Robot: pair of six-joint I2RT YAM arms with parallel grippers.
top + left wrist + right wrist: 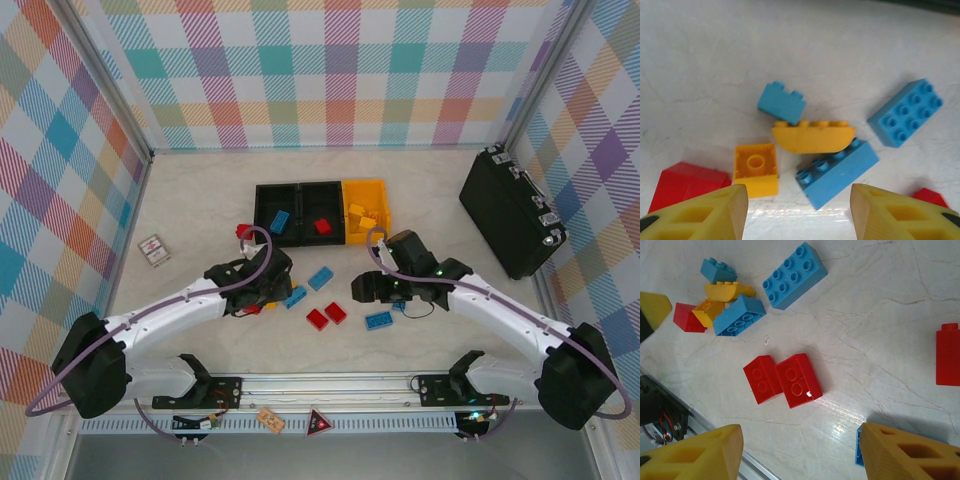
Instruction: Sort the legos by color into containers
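Clearly the left gripper (799, 200), jaws apart and holding nothing, sits at the frame's bottom below a curved yellow lego (812, 137); the right gripper (801, 436), equally spread and empty, sits below two red legos (782, 380) at centre.

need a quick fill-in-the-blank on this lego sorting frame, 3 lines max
The brick in the left black bin is ___.
The lego in the middle black bin is ___.
The two touching bricks ahead of the right gripper are ___.
Missing words: blue; red; red.
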